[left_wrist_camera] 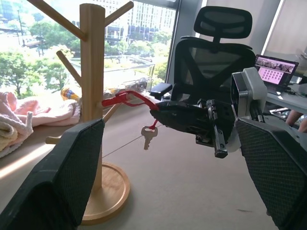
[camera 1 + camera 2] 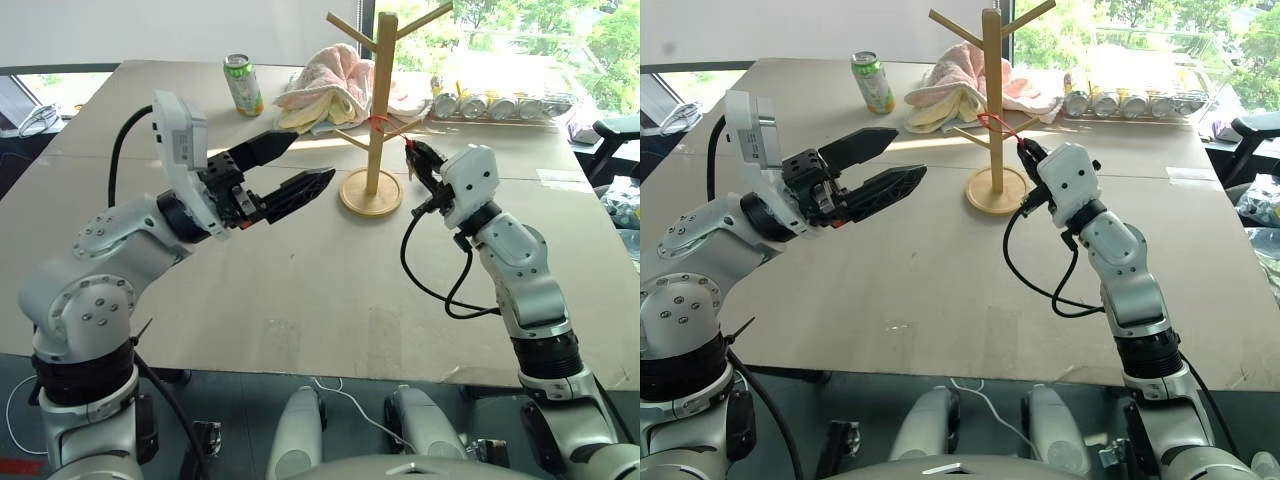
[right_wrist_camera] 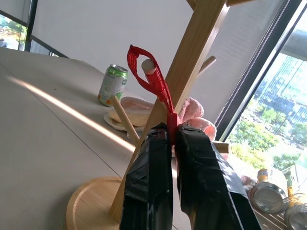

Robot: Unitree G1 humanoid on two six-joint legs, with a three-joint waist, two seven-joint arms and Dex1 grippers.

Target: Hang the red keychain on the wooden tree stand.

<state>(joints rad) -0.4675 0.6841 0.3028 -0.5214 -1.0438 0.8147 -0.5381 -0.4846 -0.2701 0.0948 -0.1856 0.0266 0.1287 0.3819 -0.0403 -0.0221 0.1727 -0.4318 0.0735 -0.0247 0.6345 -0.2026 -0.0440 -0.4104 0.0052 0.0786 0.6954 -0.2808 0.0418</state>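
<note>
Right gripper (image 3: 172, 132) pinches the keychain (image 3: 152, 79), its loop around a stand (image 2: 383, 100) branch tip; left gripper (image 2: 290, 168) hovers spread.

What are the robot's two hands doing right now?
Left gripper: open, empty.
Right gripper: shut on the red keychain, looped over a wooden tree stand branch.

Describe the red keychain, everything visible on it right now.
The red keychain is a thin flat red cord loop with a small silvery key dangling below it. The right claw is shut on the cord near the key end. The far end of the loop is slipped over the rounded tip of a low branch of the wooden tree stand, stretched roughly level between branch and claw. The key hangs free above the table, touching nothing else.
</note>
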